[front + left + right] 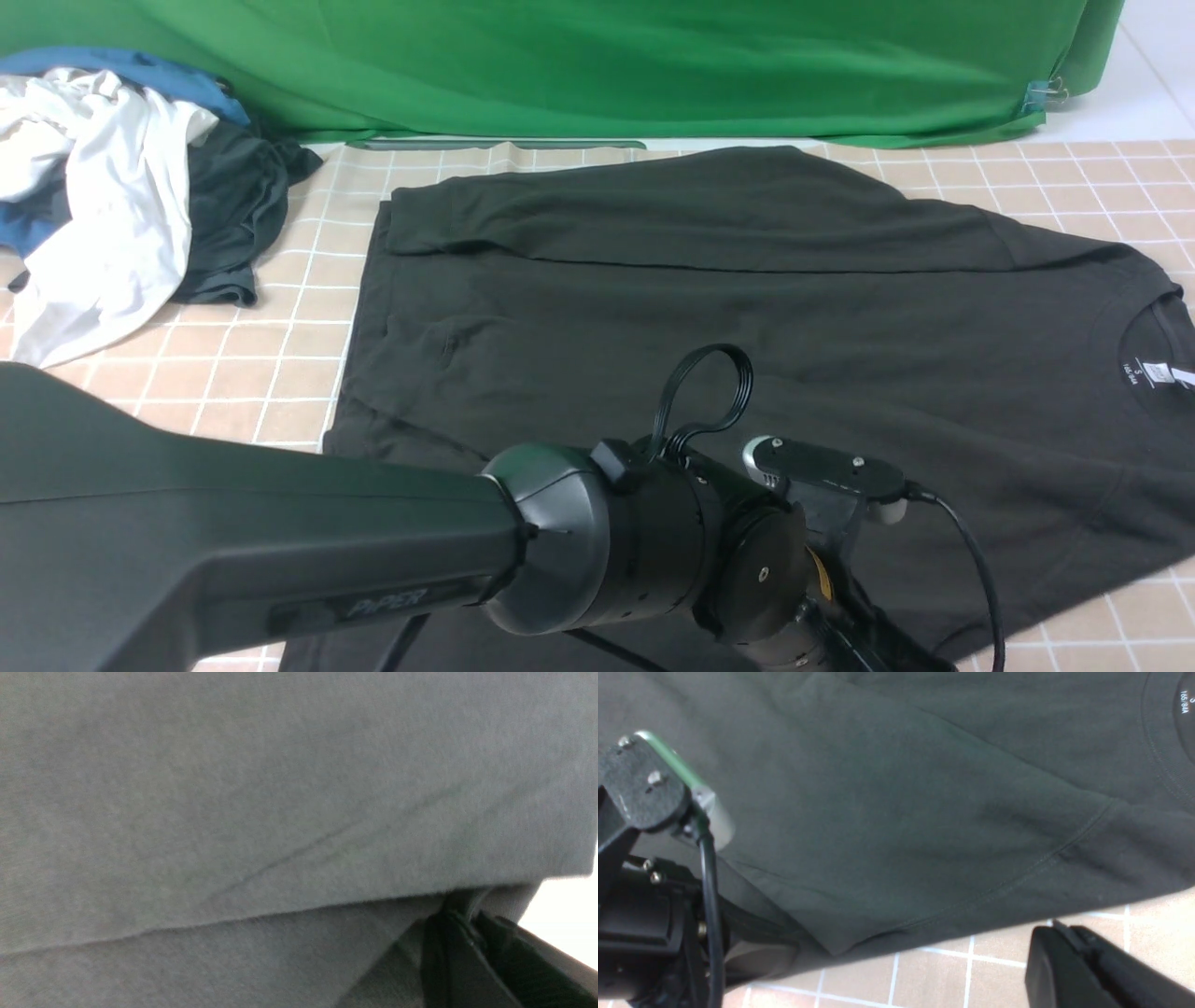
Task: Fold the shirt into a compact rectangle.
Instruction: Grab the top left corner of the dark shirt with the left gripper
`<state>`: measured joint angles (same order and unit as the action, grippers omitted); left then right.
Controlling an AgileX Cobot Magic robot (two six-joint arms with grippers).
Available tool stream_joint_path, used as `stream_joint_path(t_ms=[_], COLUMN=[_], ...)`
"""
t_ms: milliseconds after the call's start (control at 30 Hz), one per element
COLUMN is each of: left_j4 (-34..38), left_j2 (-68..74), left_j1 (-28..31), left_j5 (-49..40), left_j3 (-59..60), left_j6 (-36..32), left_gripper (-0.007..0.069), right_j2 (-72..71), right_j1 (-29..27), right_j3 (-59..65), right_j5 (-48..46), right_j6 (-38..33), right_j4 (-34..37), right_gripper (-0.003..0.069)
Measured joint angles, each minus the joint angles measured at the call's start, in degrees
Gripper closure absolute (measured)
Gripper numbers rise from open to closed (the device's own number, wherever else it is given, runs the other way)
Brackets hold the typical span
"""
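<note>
Now, left pincer (460,905) pinches an edge of the shirt (747,308), spread flat right of the clothes pile (112,187); right pincer (1064,947) closed, empty. I fear a shallow bite slipping when I lift.

My left arm (280,551) reaches low across toward the right, wrist angled down, left gripper (460,910) pinched closed on the shirt (280,788) edge. My right gripper (1059,938) hangs closed, empty.

Shirt (709,308) near hem behind L arm (280,551); collar (1158,313) cropped
</note>
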<state>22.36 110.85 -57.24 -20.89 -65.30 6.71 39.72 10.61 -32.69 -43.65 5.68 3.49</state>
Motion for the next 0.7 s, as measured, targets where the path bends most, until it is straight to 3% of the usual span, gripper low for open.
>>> stream_joint_path(t_ms=[233,700], left_j4=[1.88,2.58], left_j2=[0.00,0.00], left_j1=[-3.06,-5.04], left_j5=[-1.59,-3.68], left_j3=[0.00,-0.17], left_j6=[-6.71,-7.53], left_gripper=[0.0611,0.0604], right_j2=[0.00,0.00], right_j1=[0.00,0.00], right_j3=[0.00,0.00], right_j5=[0.05,0.05], right_j6=[0.00,0.00], right_j4=[0.00,0.00], right_gripper=[0.0623,0.0623])
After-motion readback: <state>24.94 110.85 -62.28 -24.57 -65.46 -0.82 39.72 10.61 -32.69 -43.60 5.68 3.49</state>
